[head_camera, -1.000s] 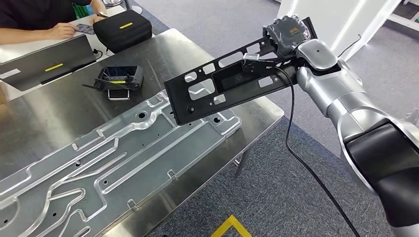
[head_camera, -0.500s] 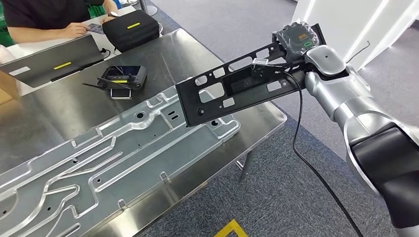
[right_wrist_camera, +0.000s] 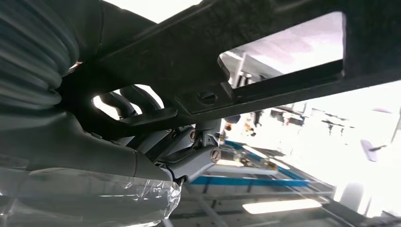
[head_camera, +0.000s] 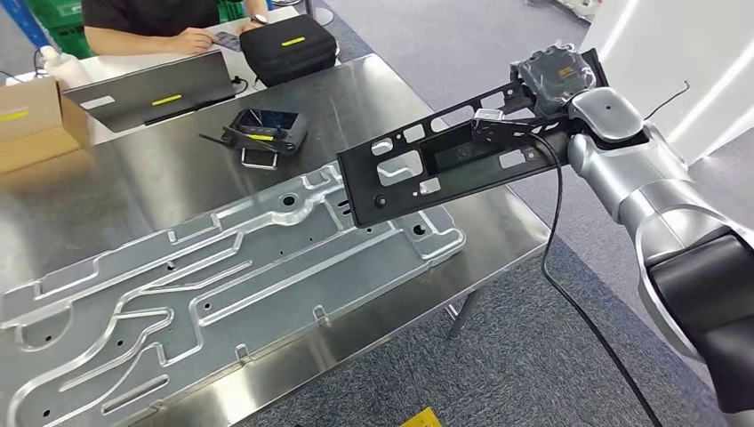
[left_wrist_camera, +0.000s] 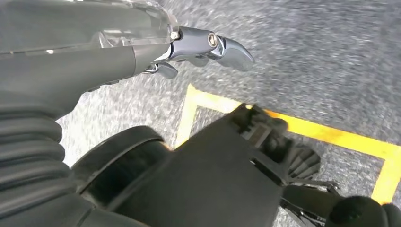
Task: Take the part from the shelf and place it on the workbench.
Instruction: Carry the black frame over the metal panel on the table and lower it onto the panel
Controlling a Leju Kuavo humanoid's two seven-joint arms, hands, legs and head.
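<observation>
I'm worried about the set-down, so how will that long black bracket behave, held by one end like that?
The black bracket looks like stiff stamped metal: it juts straight out without sagging. Gripped at one end by the right robot hand, it probably levers hard on the grip. Its many cutouts suggest modest weight.

The robot's right arm (head_camera: 653,191) is a run of rounded, glossy silver shells with a wide matte black band nearer the body, and a thin black cable (head_camera: 558,267) hangs from its wrist in a long loop. Its right hand (head_camera: 553,76) is black, wrapped in crinkled clear plastic film, with an orange marking on its back; up close it shows a grey ribbed cover, blue-grey metal links and slotted screws. The left hand (left_wrist_camera: 208,47) has the same ribbed cover, clear film and blue-grey, screw-pinned fingers (left_wrist_camera: 231,47).
</observation>
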